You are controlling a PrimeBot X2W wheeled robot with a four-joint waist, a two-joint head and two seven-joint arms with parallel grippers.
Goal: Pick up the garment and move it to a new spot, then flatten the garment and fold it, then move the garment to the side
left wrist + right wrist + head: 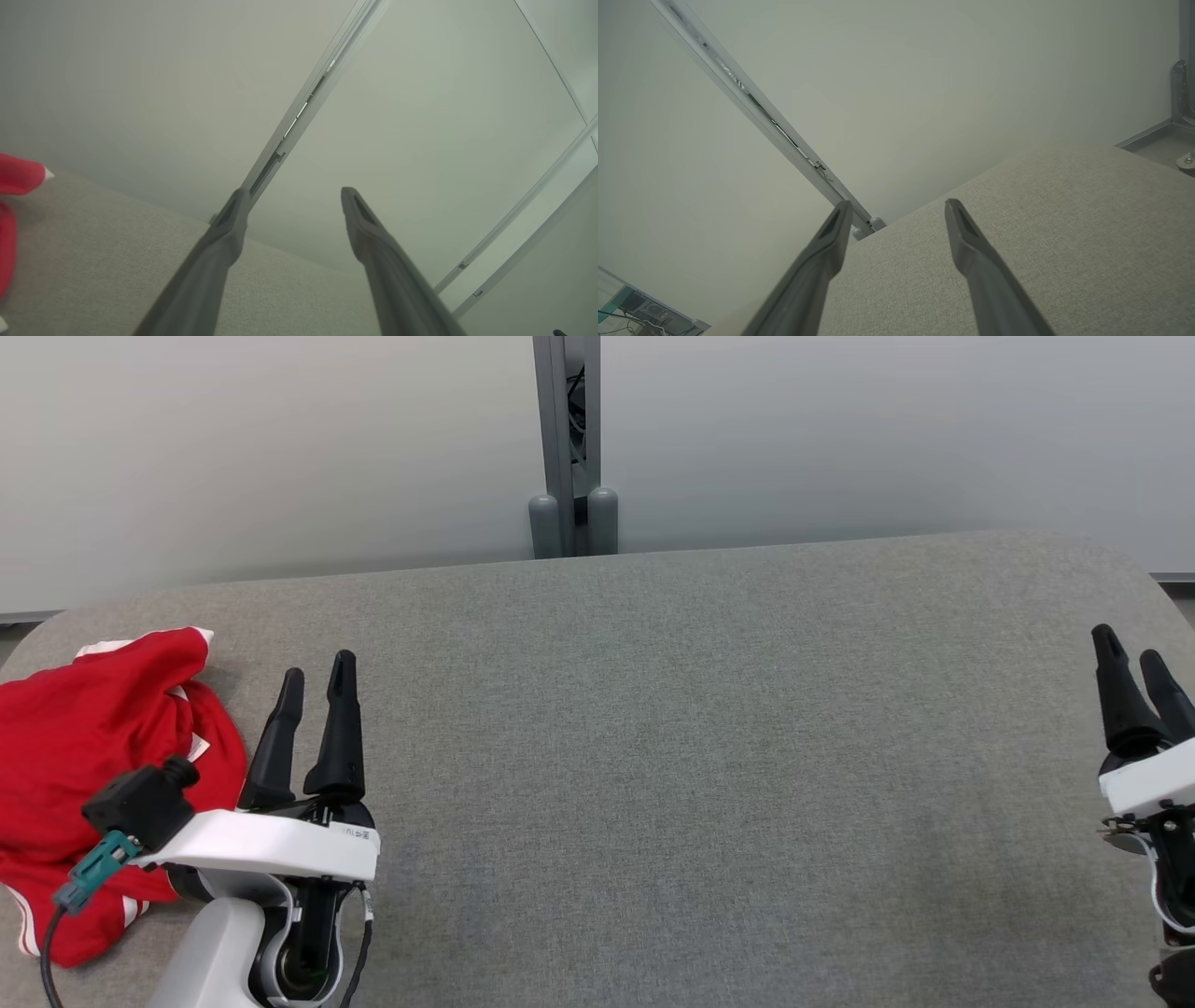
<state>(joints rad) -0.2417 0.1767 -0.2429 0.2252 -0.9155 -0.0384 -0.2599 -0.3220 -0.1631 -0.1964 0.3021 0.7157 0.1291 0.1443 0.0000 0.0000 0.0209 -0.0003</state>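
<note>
The red garment [84,737] lies crumpled just left of the left tool [318,666].

Head view: high, facing forward and down over the grey fabric-covered surface [709,728].
Left wrist view: behind the left end effector [318,665], low, near the surface, angled upward.
Right wrist view: likewise, behind the right end effector [1128,643].
All three share the surface's far edge and the grey metal post [565,448] beyond.
Head and left wrist views share the crumpled red garment [84,756] left of the left end effector.
</note>
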